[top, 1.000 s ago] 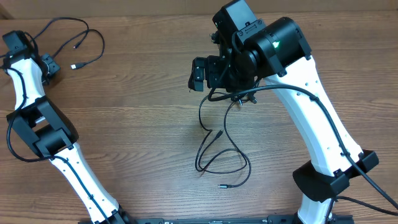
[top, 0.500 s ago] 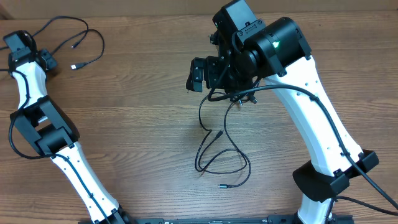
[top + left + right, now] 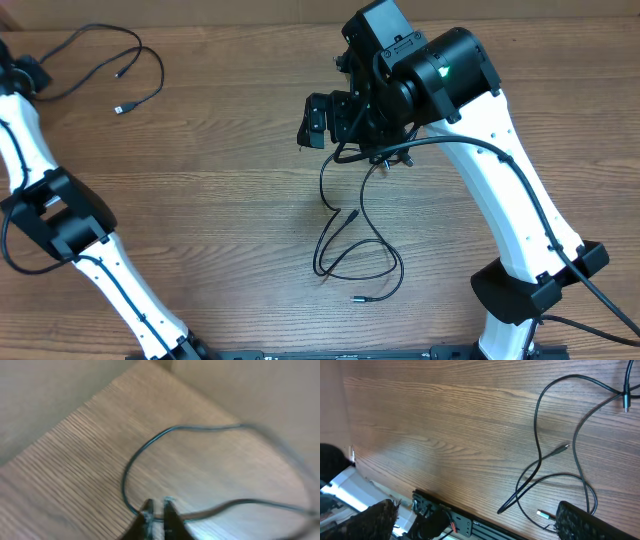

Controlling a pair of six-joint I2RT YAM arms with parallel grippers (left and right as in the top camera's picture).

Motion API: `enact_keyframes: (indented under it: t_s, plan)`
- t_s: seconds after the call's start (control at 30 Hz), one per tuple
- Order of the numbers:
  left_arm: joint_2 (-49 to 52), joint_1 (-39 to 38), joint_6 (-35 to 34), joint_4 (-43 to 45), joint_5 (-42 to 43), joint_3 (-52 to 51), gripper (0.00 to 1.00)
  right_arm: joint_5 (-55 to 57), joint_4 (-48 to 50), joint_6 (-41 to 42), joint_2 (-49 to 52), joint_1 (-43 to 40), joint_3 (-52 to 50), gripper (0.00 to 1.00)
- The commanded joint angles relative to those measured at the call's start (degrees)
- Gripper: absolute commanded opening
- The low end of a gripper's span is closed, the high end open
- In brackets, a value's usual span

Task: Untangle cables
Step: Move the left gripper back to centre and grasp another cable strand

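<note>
Upper left overhead: left gripper [image 3: 158,510] nearly closed, cable [image 3: 145,445] crossing its tips; cannot tell whether pinched. Centre: right gripper [image 3: 475,509] spread wide above looped cables [image 3: 355,245].

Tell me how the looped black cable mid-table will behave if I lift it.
Probably floppy: the black cable lies in loose, crossing curves. Likely light, being so thin, so a push should just slide it. Its plug end may trail and snag a loop.
</note>
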Motion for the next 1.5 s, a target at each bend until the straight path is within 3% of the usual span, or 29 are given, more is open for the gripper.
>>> enact_keyframes:
  t_s: [0.0,0.1,0.13,0.2,0.3,0.4,0.53,0.63,0.73,0.8,0.9,1.07,1.17,1.33,1.47]
  plan:
    - [-7.54,-0.61,-10.40,-2.75,8.57,2.27,0.24,-0.26,0.09,-0.04,-0.98,0.13,0.09,1.00]
    - [-10.97,-0.61,-12.37,-7.63,23.69,2.27,0.57,2.10,0.09,-0.04,-0.98,-1.64,0.09,1.00]
    - [-11.85,-0.61,-12.35,-9.66,30.40,2.27,0.85,3.56,0.09,-0.02,-0.98,-2.56,0.09,1.00]
    - [-12.68,-0.85,-12.35,-12.94,41.55,2.27,0.99,5.33,0.09,-0.04,-0.98,-5.11,0.09,1.00]
    - [-12.68,-2.56,-11.34,-17.79,56.63,2.27,1.00,5.33,0.09,-0.48,-0.98,-10.12,0.09,1.00]
    - [-12.63,-6.25,-2.60,-30.32,59.52,2.25,1.00,5.33,0.09,-2.32,-0.98,-14.51,0.07,1.00]
    - [-12.61,-14.10,9.66,-46.53,48.04,2.23,1.00,5.31,0.09,-3.32,-0.98,-18.67,0.07,1.00]
    - [-12.61,-20.92,10.03,-54.10,37.33,2.23,1.00,5.11,0.09,-5.11,-0.98,-20.00,0.07,1.00]
    - [-12.63,-27.67,11.06,-58.01,34.23,2.25,0.97,5.09,0.09,-11.23,-0.98,-20.11,0.07,1.00]
    - [-12.63,-31.65,11.91,-59.63,33.88,2.25,0.95,5.27,0.09,-14.19,-1.09,-20.17,0.07,1.00]
    - [-13.00,-36.98,10.29,-60.06,32.83,2.25,0.95,5.55,0.09,-12.37,-1.75,-21.49,0.07,1.00]
    - [-16.92,-41.62,4.61,-60.08,24.92,2.23,1.00,7.04,0.07,-12.04,-4.66,-28.06,0.07,1.00]
    - [-22.21,-43.58,4.57,-60.08,24.44,2.23,0.99,7.08,0.07,-12.37,-7.67,-32.48,-0.81,1.00]
    - [-32.37,-47.65,4.52,-60.08,17.42,0.33,1.00,7.13,0.09,-13.81,-13.64,-37.79,-7.89,1.00]
    - [-40.92,-52.41,4.11,-60.06,17.14,-9.38,1.00,6.97,0.09,-13.94,-16.79,-38.49,-17.59,1.00]
